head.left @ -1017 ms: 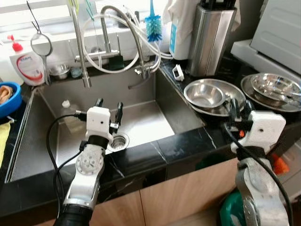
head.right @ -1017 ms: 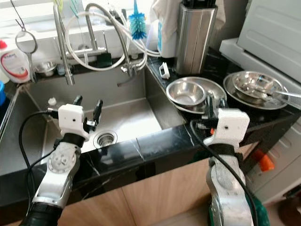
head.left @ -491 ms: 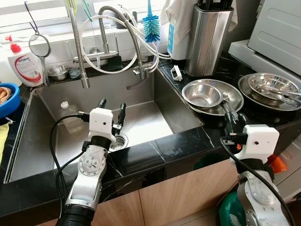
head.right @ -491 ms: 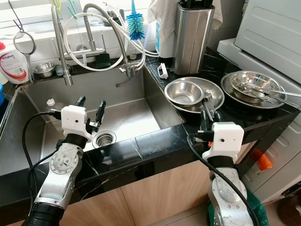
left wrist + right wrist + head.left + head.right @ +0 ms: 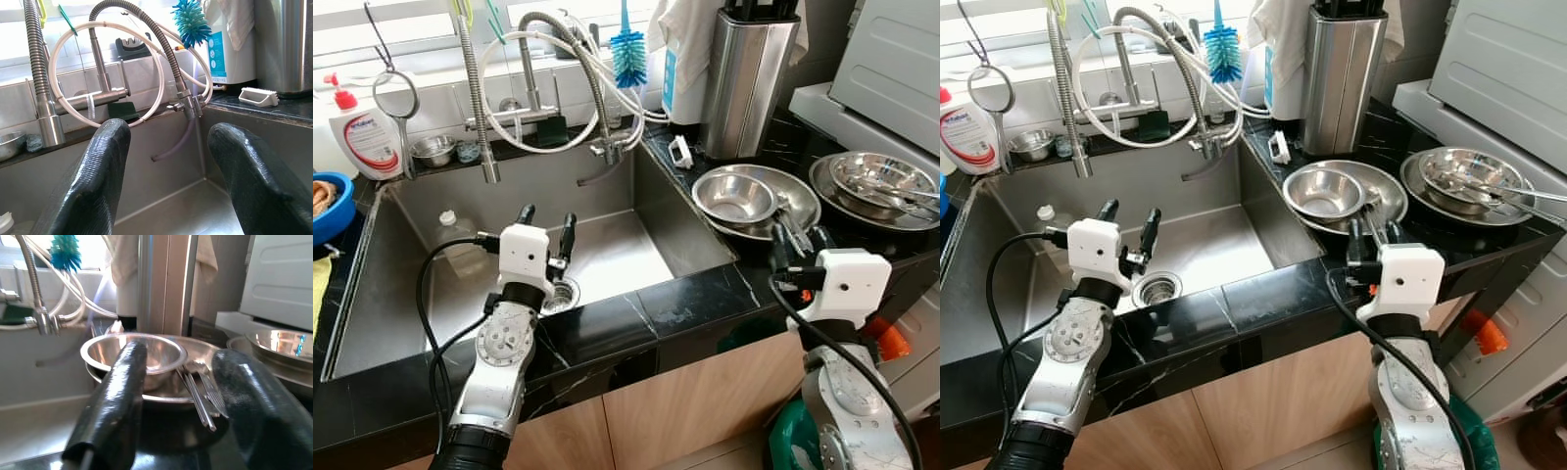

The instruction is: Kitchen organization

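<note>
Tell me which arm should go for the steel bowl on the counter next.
Right, probably. The right gripper hovers open at the counter edge facing the bowl; the left gripper is open over the sink, farther away.

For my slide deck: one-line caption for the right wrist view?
Open right gripper faces a steel bowl stacked in a plate with utensils alongside.

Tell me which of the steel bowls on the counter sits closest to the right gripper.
The small steel bowl nested in the wide dish beside the sink, directly ahead of the right gripper. The other bowl sits farther right, by the white appliance.
</note>
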Motion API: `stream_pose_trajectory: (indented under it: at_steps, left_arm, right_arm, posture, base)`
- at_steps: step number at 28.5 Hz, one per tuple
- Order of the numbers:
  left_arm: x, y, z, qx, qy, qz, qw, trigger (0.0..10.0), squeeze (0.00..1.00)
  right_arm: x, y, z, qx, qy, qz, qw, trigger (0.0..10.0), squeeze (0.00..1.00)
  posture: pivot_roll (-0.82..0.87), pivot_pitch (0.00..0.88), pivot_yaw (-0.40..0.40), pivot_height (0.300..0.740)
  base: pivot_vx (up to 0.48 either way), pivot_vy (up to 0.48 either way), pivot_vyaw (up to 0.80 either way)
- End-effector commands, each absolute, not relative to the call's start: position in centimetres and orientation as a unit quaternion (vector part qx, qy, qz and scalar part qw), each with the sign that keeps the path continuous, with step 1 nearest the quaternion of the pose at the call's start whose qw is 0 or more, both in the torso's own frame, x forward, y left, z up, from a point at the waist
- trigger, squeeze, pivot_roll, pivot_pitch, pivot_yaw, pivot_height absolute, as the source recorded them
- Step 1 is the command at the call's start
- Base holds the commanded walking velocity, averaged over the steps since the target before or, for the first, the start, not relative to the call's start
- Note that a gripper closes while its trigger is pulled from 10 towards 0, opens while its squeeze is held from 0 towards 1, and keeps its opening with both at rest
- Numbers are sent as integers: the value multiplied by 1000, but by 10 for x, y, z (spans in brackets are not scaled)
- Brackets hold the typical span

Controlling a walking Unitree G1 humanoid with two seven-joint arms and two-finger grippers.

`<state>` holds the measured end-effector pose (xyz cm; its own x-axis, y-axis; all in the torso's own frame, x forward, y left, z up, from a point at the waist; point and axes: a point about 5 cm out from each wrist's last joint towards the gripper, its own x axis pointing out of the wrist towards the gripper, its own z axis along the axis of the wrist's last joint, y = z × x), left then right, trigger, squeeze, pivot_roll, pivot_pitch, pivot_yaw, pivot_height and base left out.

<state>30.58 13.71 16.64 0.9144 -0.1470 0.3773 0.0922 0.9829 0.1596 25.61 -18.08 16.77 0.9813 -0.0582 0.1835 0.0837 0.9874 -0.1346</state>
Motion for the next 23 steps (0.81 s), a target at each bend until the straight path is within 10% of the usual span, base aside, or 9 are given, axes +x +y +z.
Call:
stream_pose_trajectory:
  at_steps: [1,4,5,23]
  left_arm:
    - [305,140,164,75,-191,-60,977,10000,0]
    - [305,140,163,75,-189,-61,977,10000,0]
    - [305,140,163,74,-188,-61,977,10000,0]
    - [306,140,161,73,-185,-62,978,10000,0]
  right_arm:
    - [259,-184,164,-85,-69,-48,993,10000,1000]
    - [260,-180,163,-197,-52,1,979,10000,973]
    - [259,-180,163,-217,-47,4,975,10000,0]
    - [262,-200,158,-276,7,-75,958,10000,0]
  posture:
    - [-130,0,55,740]
    - [-134,0,56,740]
    - [-134,0,56,740]
    - [-137,0,56,740]
  base:
    - [0,0,0]
    - [0,0,0]
    - [0,0,0]
    - [0,0,0]
